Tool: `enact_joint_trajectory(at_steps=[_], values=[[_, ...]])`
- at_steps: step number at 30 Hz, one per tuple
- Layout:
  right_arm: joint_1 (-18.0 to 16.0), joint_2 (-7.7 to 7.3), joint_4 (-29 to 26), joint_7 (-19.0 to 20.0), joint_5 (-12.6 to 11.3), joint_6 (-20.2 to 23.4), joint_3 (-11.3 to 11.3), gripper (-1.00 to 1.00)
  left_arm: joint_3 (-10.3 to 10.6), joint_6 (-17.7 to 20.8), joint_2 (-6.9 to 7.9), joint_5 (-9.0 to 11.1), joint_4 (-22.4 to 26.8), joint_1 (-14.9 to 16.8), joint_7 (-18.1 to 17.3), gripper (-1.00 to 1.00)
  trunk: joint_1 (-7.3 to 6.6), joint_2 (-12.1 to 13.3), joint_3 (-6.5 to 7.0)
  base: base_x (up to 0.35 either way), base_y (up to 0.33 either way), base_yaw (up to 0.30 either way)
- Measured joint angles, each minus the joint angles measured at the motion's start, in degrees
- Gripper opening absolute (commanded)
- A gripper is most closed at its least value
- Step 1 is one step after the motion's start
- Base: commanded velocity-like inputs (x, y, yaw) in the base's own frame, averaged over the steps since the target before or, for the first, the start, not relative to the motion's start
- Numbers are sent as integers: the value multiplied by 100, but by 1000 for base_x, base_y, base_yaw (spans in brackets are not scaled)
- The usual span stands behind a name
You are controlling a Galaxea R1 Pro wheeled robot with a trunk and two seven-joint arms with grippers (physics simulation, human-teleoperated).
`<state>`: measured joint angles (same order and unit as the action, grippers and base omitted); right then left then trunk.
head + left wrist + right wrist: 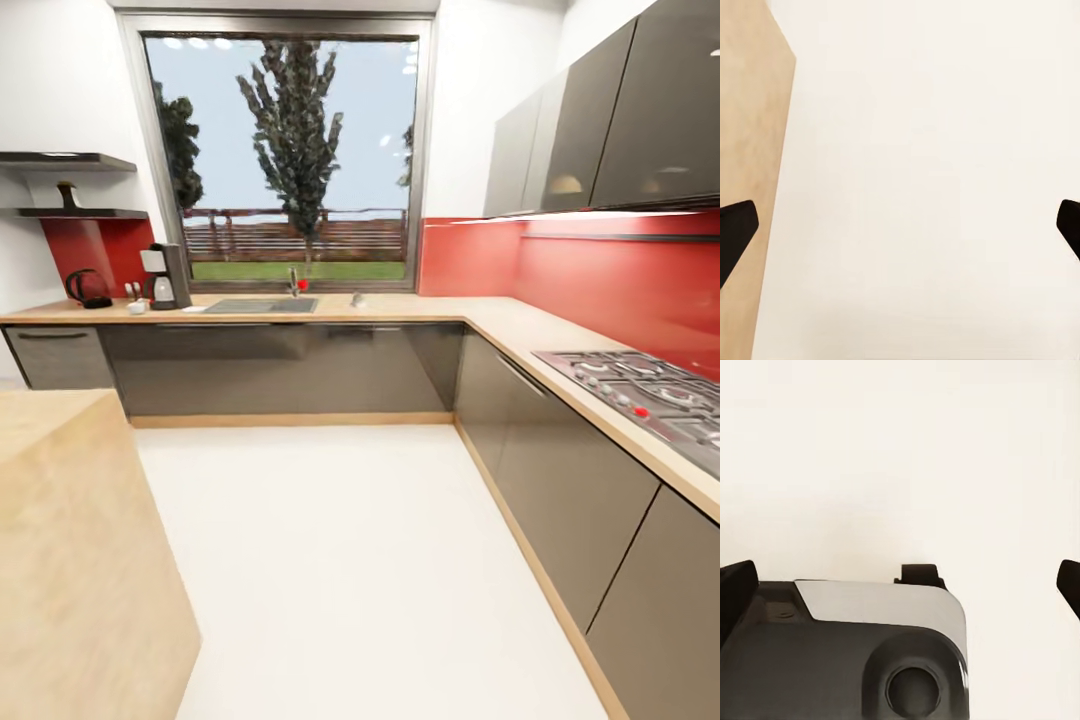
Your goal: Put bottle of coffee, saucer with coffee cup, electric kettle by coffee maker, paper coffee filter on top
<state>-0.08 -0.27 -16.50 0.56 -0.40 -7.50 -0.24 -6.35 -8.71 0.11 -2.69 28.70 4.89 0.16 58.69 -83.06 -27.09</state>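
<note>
Kitchen, seen across the white floor [330,560] from the robot's standing point.

Far worktop [400,308], left end: coffee maker [167,276], upright against the red backsplash, its top bare of any filter as far as could be told. Electric kettle [88,288] stood near it on the side away from the sink. Between the two lay small white items, probably the coffee cup [137,306] and saucer, too small to separate. Their grouping suggested the station would be built around the maker, which the task keeps in place.

Wall shelf [75,212] above that end: one dark object [68,194], possibly the bottle of coffee; contents not legible.

Sink [262,306] sat under the window; hob [650,392] along the side worktop.

Left gripper [900,225]: fingers spread wide, nothing between them, aimed at the floor beside a wooden island [750,150].

Right gripper [900,585]: likewise spread and unladen, above the robot's base [847,652].

Judgement: transit stage; no item yet handled.
</note>
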Motion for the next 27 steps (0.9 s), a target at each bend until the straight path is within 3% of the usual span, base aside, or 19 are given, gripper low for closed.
enact_joint_trajectory(at_steps=[27], values=[[0, 5, -2, -6, 1, 0, 4, 100, 0, 1, 0, 3, -1, 0, 0, 100, 0, 0, 0, 344, 0, 0]])
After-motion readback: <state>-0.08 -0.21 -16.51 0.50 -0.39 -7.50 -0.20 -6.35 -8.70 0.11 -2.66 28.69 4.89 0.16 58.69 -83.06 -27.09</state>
